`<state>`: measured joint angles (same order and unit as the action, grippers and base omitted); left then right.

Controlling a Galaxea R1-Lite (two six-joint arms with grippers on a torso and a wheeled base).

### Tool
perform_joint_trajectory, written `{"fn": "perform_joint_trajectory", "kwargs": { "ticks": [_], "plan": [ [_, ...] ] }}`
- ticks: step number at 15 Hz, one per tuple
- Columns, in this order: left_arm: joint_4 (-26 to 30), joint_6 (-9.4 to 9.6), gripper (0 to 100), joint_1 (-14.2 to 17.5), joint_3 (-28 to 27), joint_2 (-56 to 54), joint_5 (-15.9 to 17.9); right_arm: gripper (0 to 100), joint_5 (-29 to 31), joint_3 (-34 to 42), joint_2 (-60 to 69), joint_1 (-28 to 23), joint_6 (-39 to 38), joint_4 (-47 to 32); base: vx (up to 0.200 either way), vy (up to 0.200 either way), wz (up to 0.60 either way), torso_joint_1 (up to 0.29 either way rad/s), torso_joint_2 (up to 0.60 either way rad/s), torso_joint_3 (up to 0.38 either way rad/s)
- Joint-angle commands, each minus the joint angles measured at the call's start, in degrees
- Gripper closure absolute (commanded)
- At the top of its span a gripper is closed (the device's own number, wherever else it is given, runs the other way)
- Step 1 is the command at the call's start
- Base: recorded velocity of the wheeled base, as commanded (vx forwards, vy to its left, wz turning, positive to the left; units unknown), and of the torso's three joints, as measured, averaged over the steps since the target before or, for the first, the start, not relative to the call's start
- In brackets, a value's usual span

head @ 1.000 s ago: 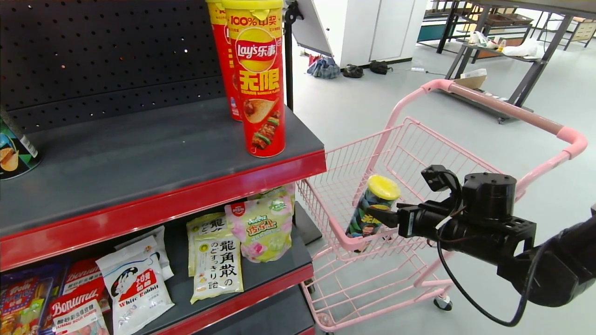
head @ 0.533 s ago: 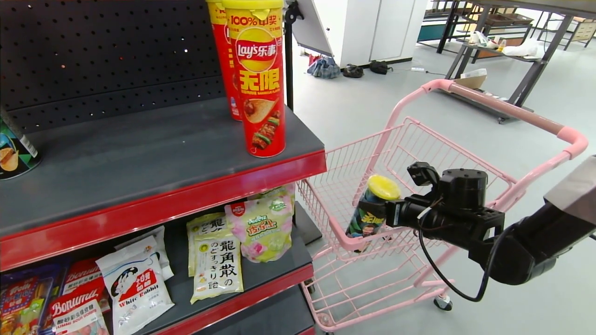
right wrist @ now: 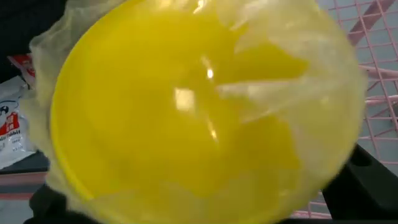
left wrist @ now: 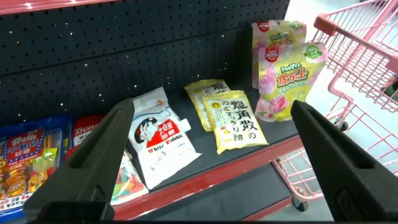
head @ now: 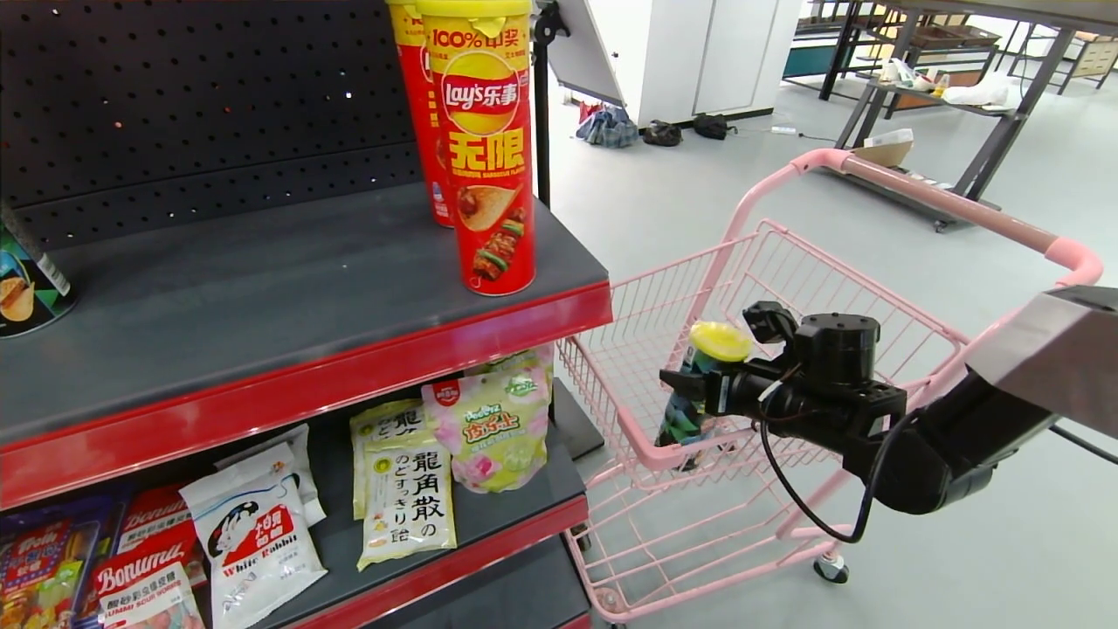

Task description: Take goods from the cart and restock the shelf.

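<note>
- Right pincer (head: 699, 386): open, its jaws spread to either side of the chip can (head: 686, 426), just under the can's yellow lid (head: 720, 342); I cannot tell whether the pads touch the can
- In the right wrist view the lid (right wrist: 199, 106) sits very close to the camera under a crinkled clear film; dark pincer parts show at both sides of it
- The can stands nearly upright inside the pink cart (head: 642, 447), at the basket's corner nearest the shelf; its dark printed body shows below the pincer
- The cart stands just beside the right end of the shelf (head: 262, 288)
- Left pincer (left wrist: 211, 106): open and holding nothing, jaws wide apart, facing the lower shelf level
- On that lower level: a pink-and-green pouch (left wrist: 283, 68) propped upright; a yellow bag (left wrist: 239, 121) lying flat beside it; a white bag (left wrist: 158, 140) farther along
- On the upper level: a tall red tube (head: 487, 175) upright near the front right corner; a second red tube (head: 424, 131) just behind it; a dark can (head: 22, 288) at the far left edge
</note>
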<state>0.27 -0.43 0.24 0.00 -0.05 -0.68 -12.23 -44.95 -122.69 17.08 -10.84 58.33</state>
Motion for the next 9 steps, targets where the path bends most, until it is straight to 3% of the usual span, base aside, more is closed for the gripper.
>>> {"fn": "perform_joint_trajectory", "kwargs": {
  "ticks": [1, 7, 9],
  "plan": [
    [0.00, -0.01, 0, 0.02, 0.00, 0.05, -0.02, 100, -0.08, -0.32, -1.42, -0.03, -0.15, 0.29, 0.000, 0.000, 0.00, 0.000, 0.00, 0.000],
    [0.00, -0.01, 0, 0.02, 0.00, 0.05, -0.02, 100, 0.10, -2.78, -0.45, -0.20, -0.06, 0.55, 0.000, 0.000, 0.00, 0.000, 0.00, 0.000],
    [0.00, -0.01, 0, 0.02, 0.00, 0.05, -0.02, 100, 0.63, -6.47, 4.47, -0.82, 3.28, -2.61, 0.000, 0.000, 0.00, 0.000, 0.00, 0.000]
  ]
}}
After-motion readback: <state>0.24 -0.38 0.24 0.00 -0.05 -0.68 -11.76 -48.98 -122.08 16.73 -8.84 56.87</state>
